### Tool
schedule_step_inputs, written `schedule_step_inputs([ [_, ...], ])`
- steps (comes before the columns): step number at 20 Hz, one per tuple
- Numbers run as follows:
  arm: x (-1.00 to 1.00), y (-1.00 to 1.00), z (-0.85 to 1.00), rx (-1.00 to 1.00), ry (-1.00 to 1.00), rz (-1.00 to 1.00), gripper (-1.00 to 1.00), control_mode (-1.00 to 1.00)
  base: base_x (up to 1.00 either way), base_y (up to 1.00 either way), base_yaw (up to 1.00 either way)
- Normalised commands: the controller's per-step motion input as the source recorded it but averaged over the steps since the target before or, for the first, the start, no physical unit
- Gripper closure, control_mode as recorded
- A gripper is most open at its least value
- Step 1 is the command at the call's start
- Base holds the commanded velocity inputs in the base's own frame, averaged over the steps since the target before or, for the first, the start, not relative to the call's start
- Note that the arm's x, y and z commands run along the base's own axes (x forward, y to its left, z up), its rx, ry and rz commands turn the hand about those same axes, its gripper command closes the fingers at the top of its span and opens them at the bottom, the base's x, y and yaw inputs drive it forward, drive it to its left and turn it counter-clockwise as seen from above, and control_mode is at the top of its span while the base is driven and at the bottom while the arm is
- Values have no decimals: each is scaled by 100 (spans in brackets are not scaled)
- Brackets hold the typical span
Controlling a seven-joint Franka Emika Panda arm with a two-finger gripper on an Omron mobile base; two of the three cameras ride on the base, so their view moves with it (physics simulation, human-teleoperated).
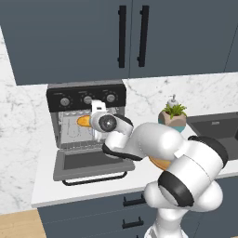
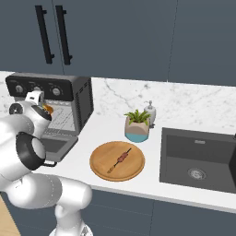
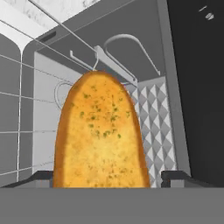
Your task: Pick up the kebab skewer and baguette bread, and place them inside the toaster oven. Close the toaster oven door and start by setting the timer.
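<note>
The claw (image 3: pixel 107 177) is reaching into the toaster oven (image 1: pixel 86 122), jaws spread wide either side of the baguette bread (image 3: pixel 99 135); whether the fingertips (image 3: pixel 177 177) are touching the loaf, can't tell. Bread is inside, above the wire rack. Toaster oven door (image 1: pixel 90 163) is hanging open. Kebab skewer (image 2: pixel 120 159) is lying on the wooden plate (image 2: pixel 99 168) on the surface (image 2: pixel 106 130), beside the potted plant (image 2: pixel 137 125).

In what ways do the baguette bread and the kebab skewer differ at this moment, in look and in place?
The baguette bread is thick, golden-orange and speckled; the kebab skewer is a thin stick with small dark red-brown chunks. The baguette bread is inside the toaster oven, between the fingertips of the end effector; the kebab skewer lies on the round wooden plate on the counter, near the potted plant. Both are elongated foods.
</note>
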Motion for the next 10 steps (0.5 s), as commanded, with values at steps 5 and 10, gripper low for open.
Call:
schedule_step_inputs([
  [5, 4, 0, 0, 0, 7, 0, -100, -100, 0, 0, 0],
  [10, -2, -1, 0, 0, 8, 0, -100, -100, 0, 0, 0],
])
